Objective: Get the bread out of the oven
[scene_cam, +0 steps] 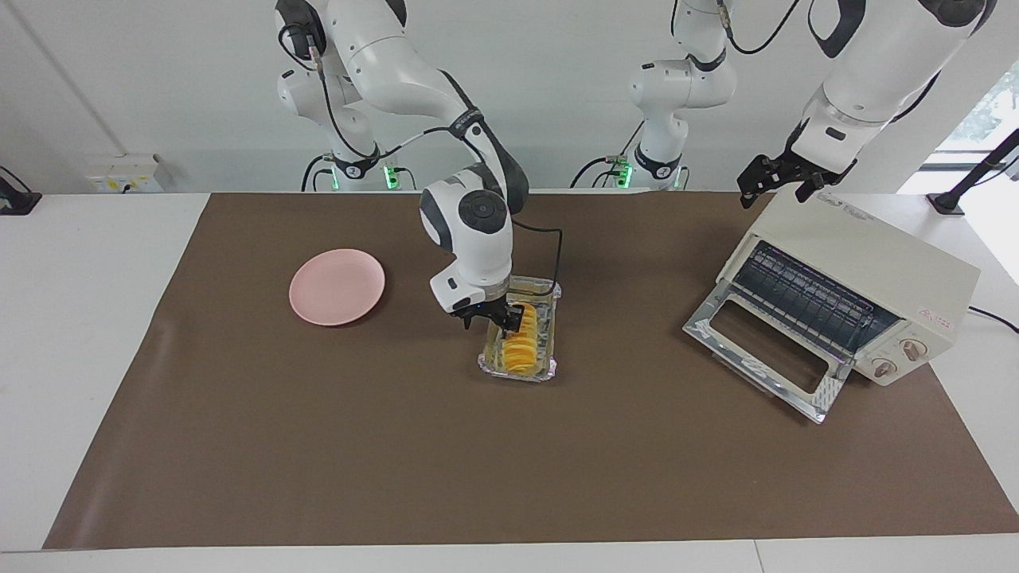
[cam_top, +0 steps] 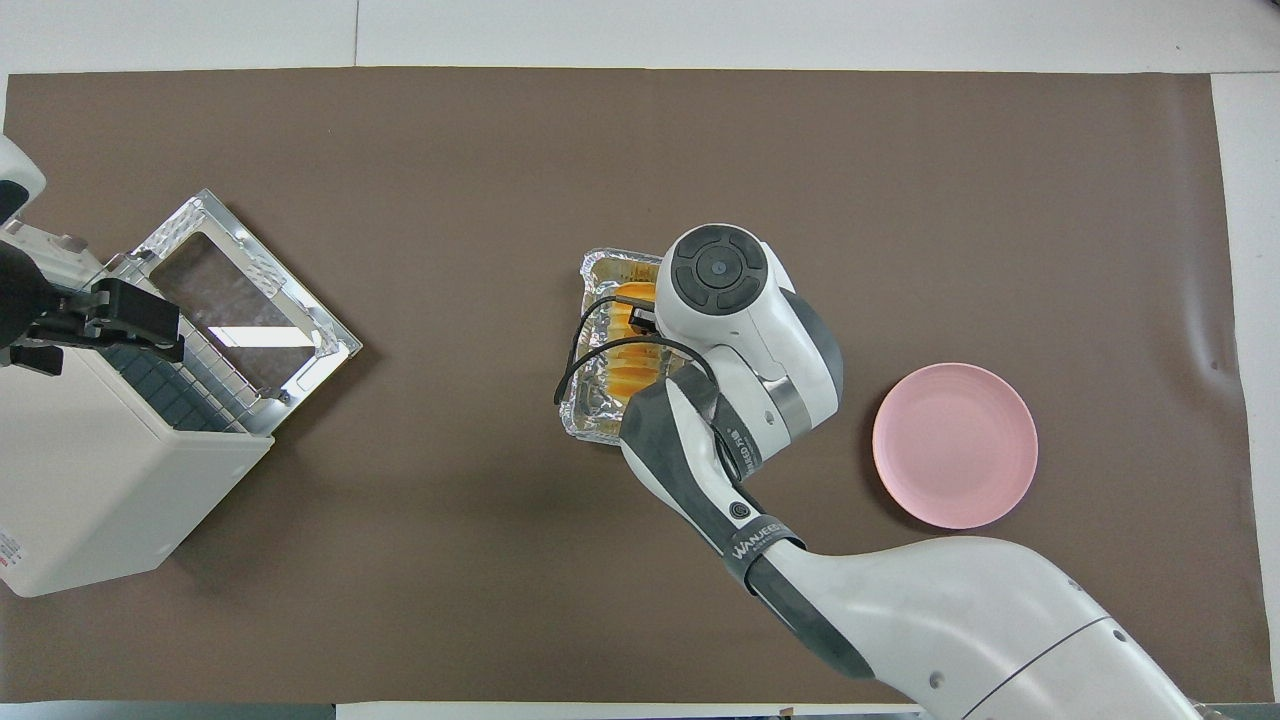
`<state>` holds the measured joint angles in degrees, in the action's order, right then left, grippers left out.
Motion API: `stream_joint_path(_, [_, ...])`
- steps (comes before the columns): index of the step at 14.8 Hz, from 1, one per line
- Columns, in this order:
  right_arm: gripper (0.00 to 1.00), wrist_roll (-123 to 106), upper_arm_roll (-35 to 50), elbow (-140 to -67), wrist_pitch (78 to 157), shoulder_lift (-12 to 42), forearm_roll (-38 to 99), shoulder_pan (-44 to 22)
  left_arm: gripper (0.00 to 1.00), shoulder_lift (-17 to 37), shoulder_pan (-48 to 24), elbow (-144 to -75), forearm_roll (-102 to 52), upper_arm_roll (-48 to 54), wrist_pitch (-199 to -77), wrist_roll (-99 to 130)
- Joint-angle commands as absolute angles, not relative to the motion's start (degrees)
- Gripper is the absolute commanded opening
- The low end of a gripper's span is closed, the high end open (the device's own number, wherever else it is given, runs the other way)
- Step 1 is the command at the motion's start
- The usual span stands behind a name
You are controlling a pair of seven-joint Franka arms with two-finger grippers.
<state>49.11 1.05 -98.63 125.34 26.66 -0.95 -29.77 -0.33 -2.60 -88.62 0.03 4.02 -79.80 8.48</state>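
The bread (scene_cam: 521, 348) is a golden-yellow ridged loaf lying in a silver foil tray (scene_cam: 548, 298) at the middle of the table, out of the oven. My right gripper (scene_cam: 500, 318) is down in the tray at the long side of the bread toward the pink plate. In the overhead view my right arm covers part of the bread (cam_top: 631, 378) and the tray (cam_top: 590, 420). The cream-white oven (scene_cam: 876, 263) stands at the left arm's end with its glass door (scene_cam: 760, 350) dropped open and its rack bare. My left gripper (scene_cam: 780, 189) hangs open over the oven's top and waits.
A pink plate (scene_cam: 337, 286) lies empty toward the right arm's end, beside the tray; it also shows in the overhead view (cam_top: 955, 445). The oven (cam_top: 110, 470) and its open door (cam_top: 240, 310) take up the left arm's end. A brown mat (scene_cam: 509, 461) covers the table.
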Motion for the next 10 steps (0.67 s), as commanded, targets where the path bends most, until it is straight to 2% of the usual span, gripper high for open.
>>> stream_joint_path(1, [0.00,49.6,1.5,-100.5,127.4,26.0,-1.8,-29.8,1.00,-2.4,-2.0,-90.9,-1.1,3.4,-80.9,8.3])
stream_joint_path(8, [0.00,49.6,1.5,-99.6,126.2,26.0,-1.8,-29.9,1.00,-2.4,-2.1,-90.9,-1.1,3.3,-80.9,8.3])
stream_joint_path(10, [0.00,49.4,1.5,-96.5,122.8,26.1,-1.6,-29.7,1.00,-2.4,-2.0,-90.9,-1.1,3.3,-80.9,8.3])
